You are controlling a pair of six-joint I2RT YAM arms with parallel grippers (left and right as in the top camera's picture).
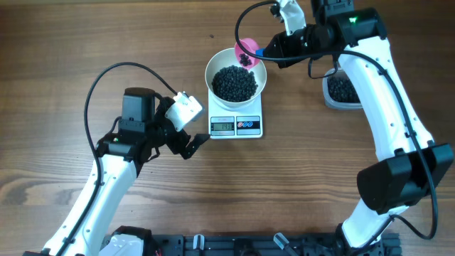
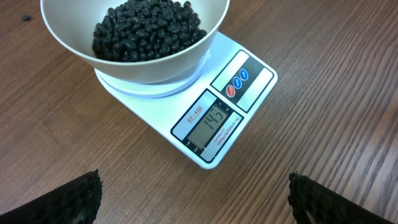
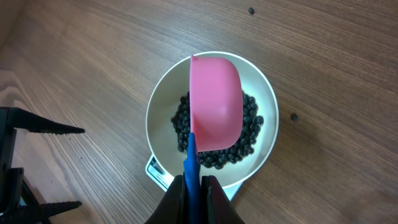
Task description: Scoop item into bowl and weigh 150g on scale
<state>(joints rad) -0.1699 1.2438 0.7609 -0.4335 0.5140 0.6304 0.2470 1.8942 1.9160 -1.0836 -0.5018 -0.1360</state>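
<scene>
Small round black beads [image 1: 234, 83] [image 2: 149, 28] [image 3: 249, 130] form a dark heap inside the round plain white bowl [image 1: 210, 78] [image 2: 155, 68] [image 3: 155, 106]. The bowl stands centred on the flat white square kitchen scale [image 1: 236, 126] [image 2: 264, 78] [image 3: 155, 171]. The scale's grey display faces the left arm and shows the digits 145, with one red and two blue round buttons beside it.

Surface: a brown wood-grain counter [image 1: 71, 43] carries all the items and fills each view. A black rail [image 1: 234, 245] runs along its near edge. Single stray beads [image 1: 211, 37] [image 3: 251, 10] lie on the wood beyond the bowl.

Right gripper [image 1: 264, 51] [image 3: 194, 183]: fingers clamped tight on the blue handle of a pink plastic scoop [image 1: 246, 53] [image 3: 216, 102]. The scoop hangs over the bowl's far rim; the overhead view shows dark beads in its mouth.

Left gripper [image 1: 193, 144] [image 2: 196, 199]: fingers spread wide and holding nothing, just beside the scale's display edge, apart from it.

A clear rounded plastic tub [image 1: 341, 90] holding more beads sits to the right of the scale, partly hidden under the right arm.
</scene>
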